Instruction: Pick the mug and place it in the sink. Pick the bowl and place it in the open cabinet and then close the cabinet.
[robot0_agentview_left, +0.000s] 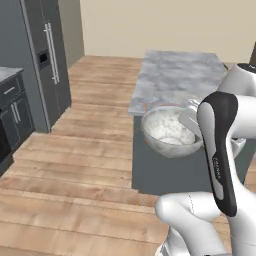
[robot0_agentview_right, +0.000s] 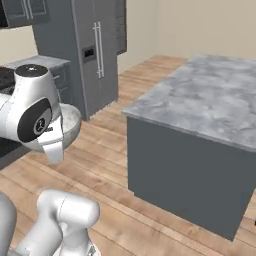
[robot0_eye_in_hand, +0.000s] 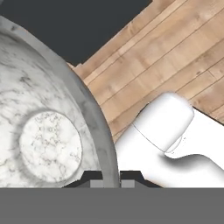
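A kitchen with a wood-plank floor (robot0_agentview_left: 75, 165) and beige walls holds a grey island whose marbled surface (robot0_agentview_right: 210, 100) lies bare. A tall dark grey fridge (robot0_agentview_left: 47, 60) with vertical silver bar handles stands at the left of the left base view, its doors flat and shut as far as can be seen, and it shows again behind the arm in the right base view. The bowl (robot0_agentview_left: 170, 131), speckled grey-white, hangs in the air above the floor, just in front of the island's near end and clear of its top. In the hand view the fingers (robot0_eye_in_hand: 97, 183) are clenched on the bowl's rim, one tip inside the wall and one outside, with the bowl's round pale bottom to the left. In the right base view the bowl peeks out behind the white arm, over the floor.
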